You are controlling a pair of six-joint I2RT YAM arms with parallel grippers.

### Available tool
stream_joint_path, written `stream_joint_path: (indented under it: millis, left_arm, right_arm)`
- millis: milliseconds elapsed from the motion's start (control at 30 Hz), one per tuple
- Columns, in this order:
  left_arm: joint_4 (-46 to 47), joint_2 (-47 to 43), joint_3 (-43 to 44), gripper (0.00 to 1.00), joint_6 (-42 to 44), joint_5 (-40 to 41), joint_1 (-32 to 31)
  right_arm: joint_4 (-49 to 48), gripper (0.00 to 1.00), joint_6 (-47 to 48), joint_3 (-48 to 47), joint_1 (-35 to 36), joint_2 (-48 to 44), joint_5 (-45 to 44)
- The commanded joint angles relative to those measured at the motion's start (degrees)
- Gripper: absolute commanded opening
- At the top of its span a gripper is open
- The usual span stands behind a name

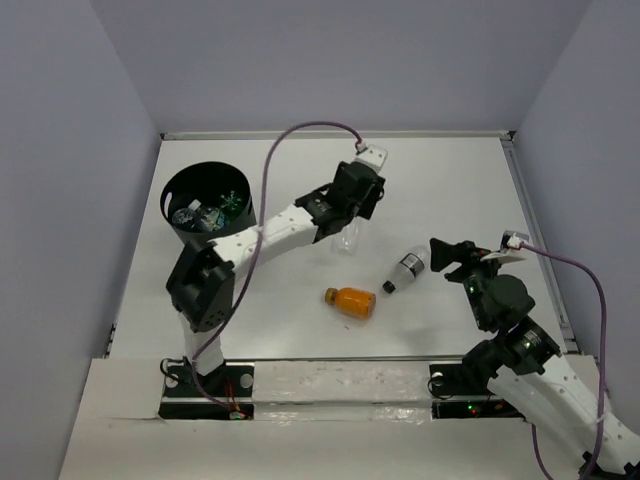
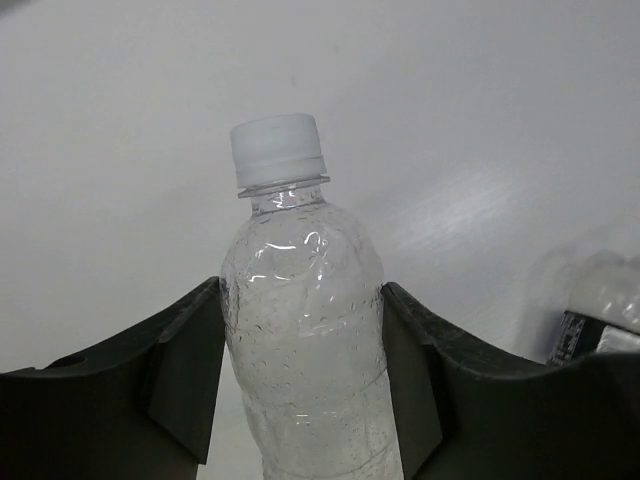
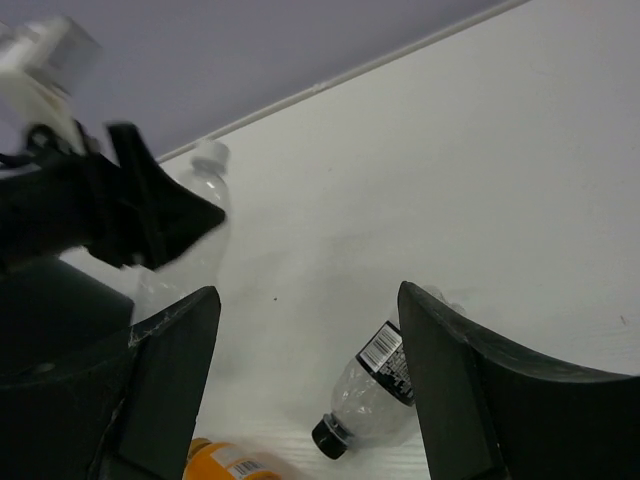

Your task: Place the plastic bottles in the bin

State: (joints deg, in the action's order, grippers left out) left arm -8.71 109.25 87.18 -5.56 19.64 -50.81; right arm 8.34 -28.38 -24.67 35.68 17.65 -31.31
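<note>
My left gripper [image 1: 349, 222] is shut on a clear unlabelled bottle [image 2: 300, 330] with a white cap; the bottle hangs below the gripper [image 1: 346, 238] over the middle of the table. The black bin [image 1: 170, 222] stands at the far left with bottles inside it, a green one [image 1: 229, 198] and a blue-labelled one [image 1: 187, 216] among them. An orange bottle [image 1: 351, 300] and a clear bottle with a dark label and black cap [image 1: 405, 268] lie on the table. My right gripper [image 1: 452, 257] is open, just right of the dark-labelled bottle [image 3: 375, 390]. The orange bottle [image 3: 225, 464] shows at that view's bottom edge.
White raised edges border the table at the back [image 1: 330, 133] and right [image 1: 535, 225]. The left arm's purple cable [image 1: 280, 150] arcs above the table.
</note>
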Motion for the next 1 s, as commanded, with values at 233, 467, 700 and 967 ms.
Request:
stream_joint_path:
  millis: [233, 467, 700, 967]
  left_arm:
    - [16.88, -36.37, -5.61, 0.48, 1.17, 11.02, 11.15]
    - [24.34, -49.56, -13.86, 0.48, 6.95, 19.37, 23.46]
    - [35.86, -50.11, -26.35, 0.49, 8.37, 20.26, 33.57]
    - [42.19, -47.64, -34.52, 0.59, 8.38, 22.82, 35.43]
  right_arm:
    - [-10.44, 0.77, 0.7, 2.25, -0.17, 7.4, 8.45]
    - [-13.78, 0.77, 1.31, 3.48, -0.17, 9.33, 12.67]
    - [-14.67, 0.76, 2.36, 3.75, -0.17, 9.07, 16.62]
    - [-15.72, 0.78, 5.79, 0.76, -0.17, 15.38, 27.78]
